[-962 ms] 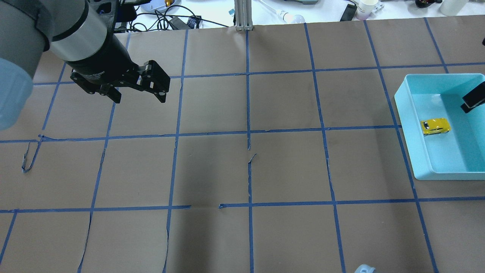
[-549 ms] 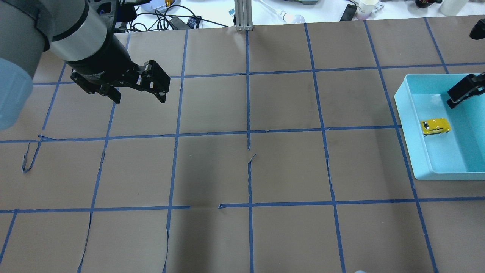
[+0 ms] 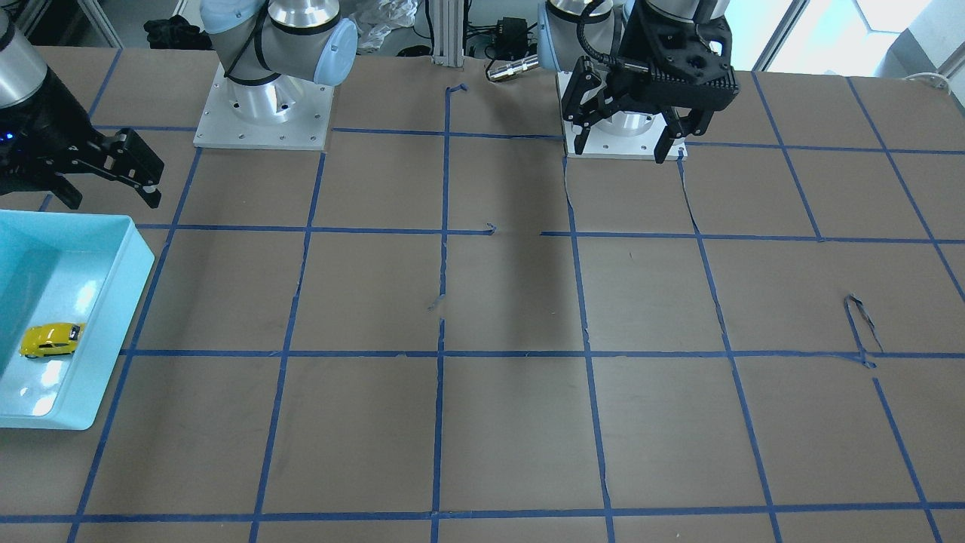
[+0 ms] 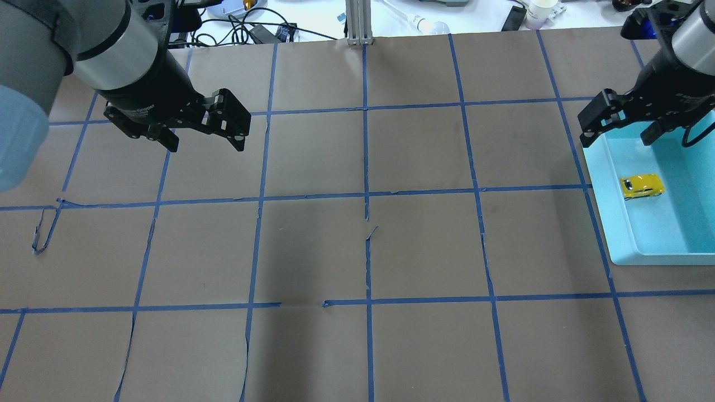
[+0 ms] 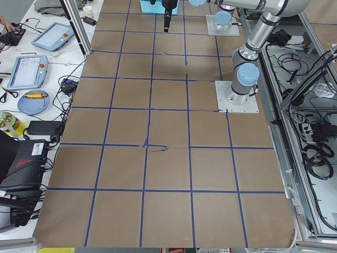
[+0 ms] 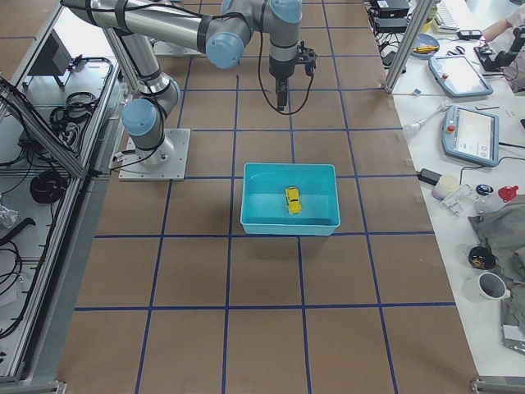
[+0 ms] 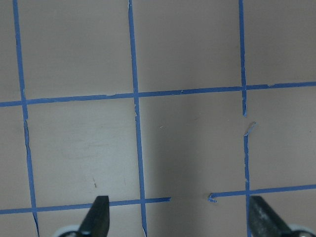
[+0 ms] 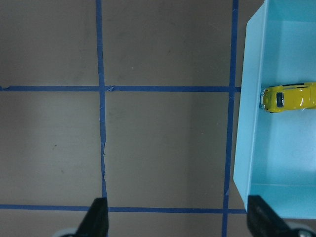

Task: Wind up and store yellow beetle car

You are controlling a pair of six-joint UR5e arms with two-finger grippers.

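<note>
A bin [image 4: 611,218] sits on the table [image 4: 424,245] at the robot's far right. A car [image 4: 642,186] lies in it, near the wall facing the table's middle. The right gripper [image 4: 616,137] hangs beside that wall. The left gripper [image 4: 206,142] hangs over the table's left part, well apart.

One yellow beetle car [image 4: 642,186], one turquoise bin [image 4: 659,258], two grippers [image 4: 205,144] [image 4: 616,138].
</note>
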